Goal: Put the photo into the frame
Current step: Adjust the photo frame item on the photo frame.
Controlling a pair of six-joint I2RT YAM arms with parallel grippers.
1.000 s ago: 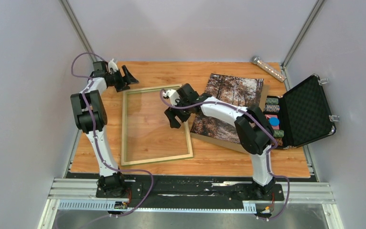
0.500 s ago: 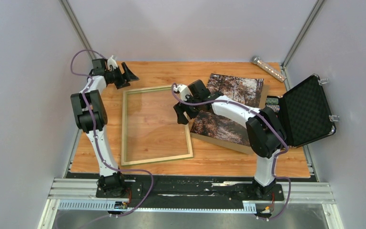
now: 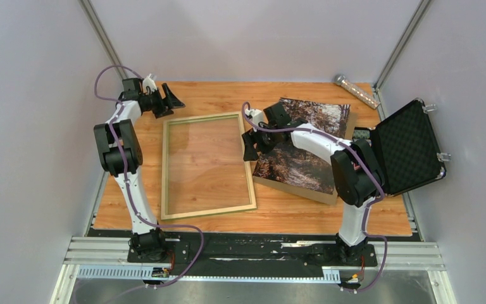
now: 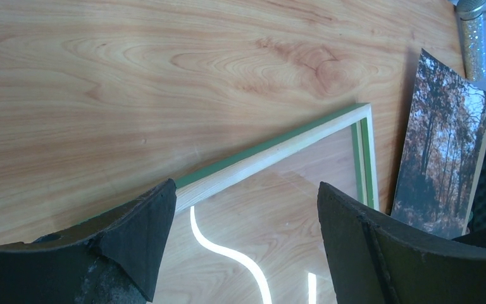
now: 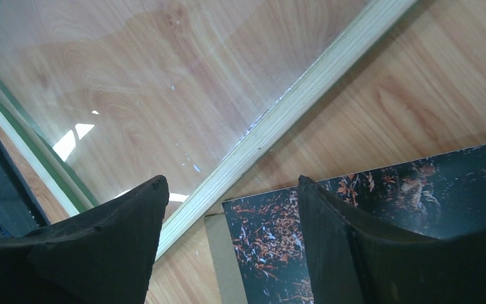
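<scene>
- Right gripper (image 3: 250, 145), jaws spread wide and empty, hovers over the left edge of the rectangular autumn-forest photo print (image 3: 291, 168), apparently to lift it.
- Photo lies face up on a plain brown backing board (image 3: 293, 189), just beside the thin-railed rectangular wooden frame (image 3: 164, 171), not inside.
- Left gripper (image 3: 172, 99), likewise wide and empty, hangs beside the frame's far-left corner, seemingly on standby.

Bright even light, sharp focus, glare on glass (image 4: 228, 253)
</scene>
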